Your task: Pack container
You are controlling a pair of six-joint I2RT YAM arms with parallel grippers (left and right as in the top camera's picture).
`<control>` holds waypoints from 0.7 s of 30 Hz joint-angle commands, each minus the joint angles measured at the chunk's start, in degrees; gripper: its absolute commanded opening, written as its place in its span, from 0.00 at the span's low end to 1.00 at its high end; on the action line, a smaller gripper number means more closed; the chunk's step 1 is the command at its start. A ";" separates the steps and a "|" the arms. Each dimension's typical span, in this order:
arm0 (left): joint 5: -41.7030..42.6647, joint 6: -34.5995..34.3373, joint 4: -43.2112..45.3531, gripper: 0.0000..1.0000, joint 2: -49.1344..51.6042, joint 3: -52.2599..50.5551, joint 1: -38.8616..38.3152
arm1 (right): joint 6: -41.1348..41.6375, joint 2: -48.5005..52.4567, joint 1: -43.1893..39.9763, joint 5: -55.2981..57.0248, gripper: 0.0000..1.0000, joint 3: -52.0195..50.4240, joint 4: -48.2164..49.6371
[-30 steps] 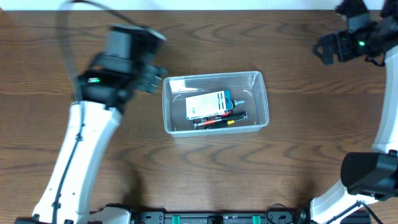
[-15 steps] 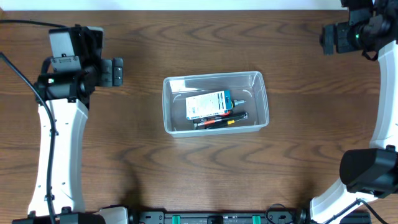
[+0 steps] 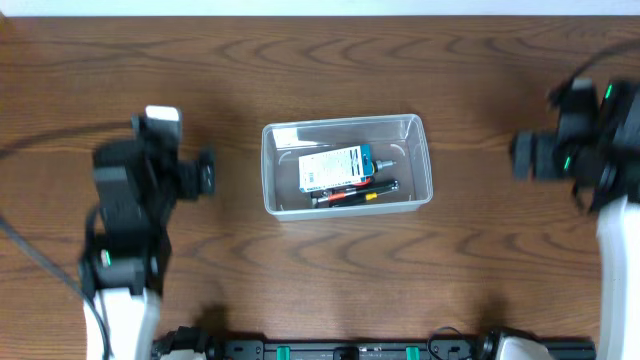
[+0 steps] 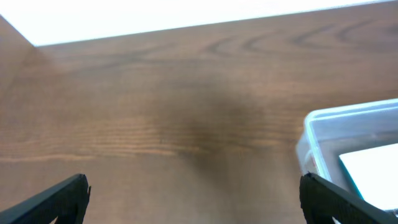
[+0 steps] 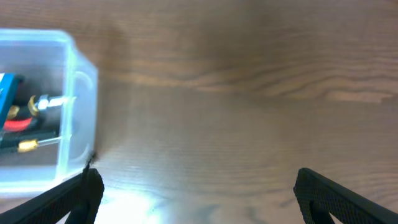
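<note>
The clear plastic container (image 3: 420, 128) stands in the middle of the table. It holds a small blue-and-white box (image 3: 334, 167) and hand tools (image 3: 352, 193) with red and black handles. My left gripper (image 3: 207, 175) is open and empty, to the left of the container. My right gripper (image 3: 520, 156) is open and empty, to its right. The left wrist view shows a corner of the container (image 4: 311, 134) behind the right finger. The right wrist view shows the container's end (image 5: 79, 93) with tool tips (image 5: 38, 104) inside, left of the open fingers (image 5: 199, 186).
The wooden table (image 3: 330, 270) runs to a white edge at the back (image 3: 320, 8). A black rail (image 3: 350, 350) lies along the front edge.
Both arms have pulled back toward the front of the table. The left gripper moved down and slightly left; the right gripper moved down from the back right corner. The container stayed put.
</note>
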 commanded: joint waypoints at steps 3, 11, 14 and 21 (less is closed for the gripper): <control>0.37 -0.28 2.91 0.98 -15.08 -11.50 -1.22 | 2.05 -15.89 3.69 2.60 0.99 -14.62 2.38; 0.37 -0.28 2.67 0.98 -31.28 -17.73 -1.22 | 1.99 -29.33 3.89 4.96 0.99 -23.56 -2.12; 0.39 -0.28 2.10 0.98 -32.24 -17.73 -1.22 | 1.97 -30.05 3.89 4.96 0.99 -23.63 -6.78; 0.39 -0.28 0.42 0.98 -32.04 -17.73 -1.22 | 1.97 -30.01 3.89 4.96 0.99 -23.63 -10.58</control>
